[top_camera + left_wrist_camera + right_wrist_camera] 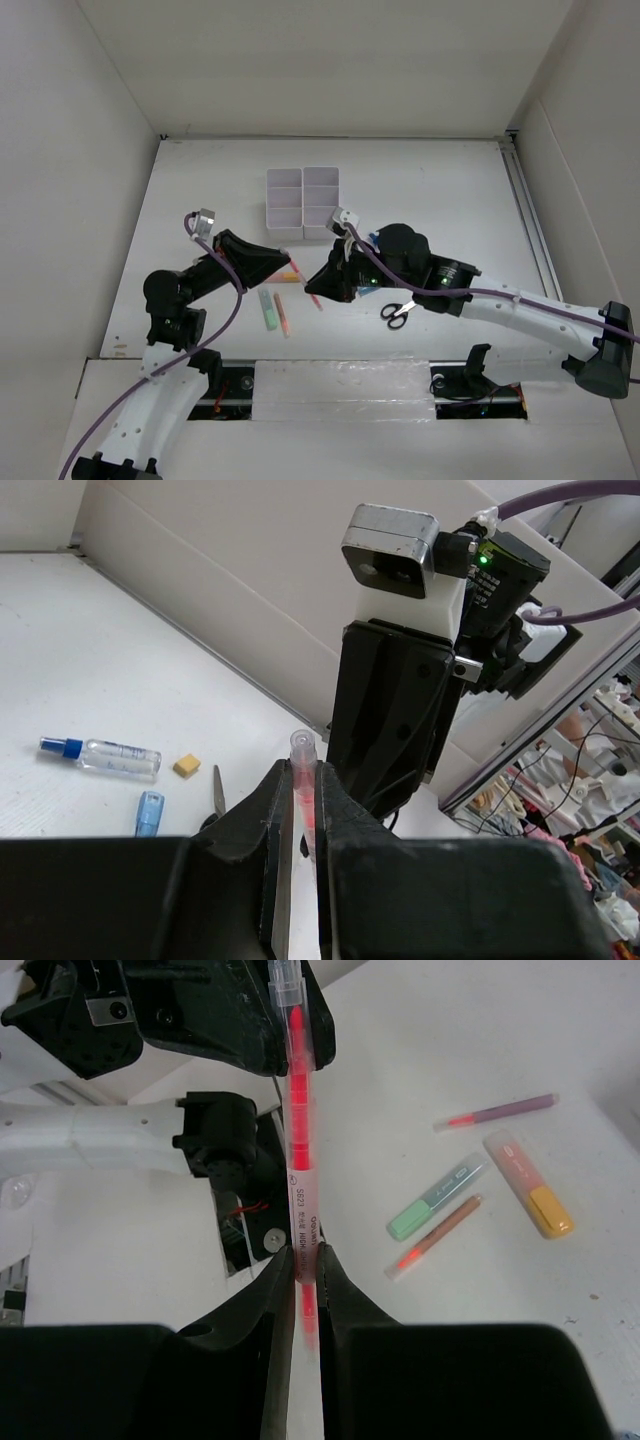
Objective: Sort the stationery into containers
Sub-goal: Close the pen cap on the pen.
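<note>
Both grippers hold one red pen [298, 1130] above the table, in front of the white trays [303, 203]. My right gripper [305, 1256] is shut on its labelled lower end; it also shows in the top view [320, 282]. My left gripper [301, 771] is shut on the clear-capped end [303, 780] and shows in the top view [286, 264]. The two grippers face each other tip to tip. The pen's middle is partly hidden in the top view.
A green highlighter [435, 1200], an orange pen [440, 1235], an orange-yellow highlighter [530, 1185] and a pink pen [500, 1112] lie below the left gripper. Scissors [398, 311], a clear blue-capped bottle [105, 755], a tan eraser [186, 766] and a blue highlighter [149, 812] lie near the right arm.
</note>
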Controlling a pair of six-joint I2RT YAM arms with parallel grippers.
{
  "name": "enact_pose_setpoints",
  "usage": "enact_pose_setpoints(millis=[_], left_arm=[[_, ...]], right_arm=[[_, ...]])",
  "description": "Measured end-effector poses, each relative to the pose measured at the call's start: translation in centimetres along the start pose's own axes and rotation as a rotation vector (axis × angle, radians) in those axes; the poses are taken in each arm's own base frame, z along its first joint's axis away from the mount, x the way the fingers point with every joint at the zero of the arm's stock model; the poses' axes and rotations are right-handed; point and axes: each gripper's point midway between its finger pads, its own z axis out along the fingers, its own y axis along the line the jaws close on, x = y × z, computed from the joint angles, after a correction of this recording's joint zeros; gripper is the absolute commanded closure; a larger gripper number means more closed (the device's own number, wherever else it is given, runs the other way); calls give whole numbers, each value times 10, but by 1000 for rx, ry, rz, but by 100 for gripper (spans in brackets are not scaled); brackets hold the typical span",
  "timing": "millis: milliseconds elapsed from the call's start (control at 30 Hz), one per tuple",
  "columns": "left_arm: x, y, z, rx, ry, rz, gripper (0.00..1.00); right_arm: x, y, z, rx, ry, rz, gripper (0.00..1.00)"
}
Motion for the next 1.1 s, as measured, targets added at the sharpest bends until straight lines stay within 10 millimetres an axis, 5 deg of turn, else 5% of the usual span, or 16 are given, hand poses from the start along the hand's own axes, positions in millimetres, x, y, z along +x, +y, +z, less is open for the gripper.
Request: enact_pose_setpoints(millis=[1100], left_arm=[[4, 13, -4, -48, -45, -13, 100]], right_arm=[[-1, -5, 0, 6, 43, 24, 100]])
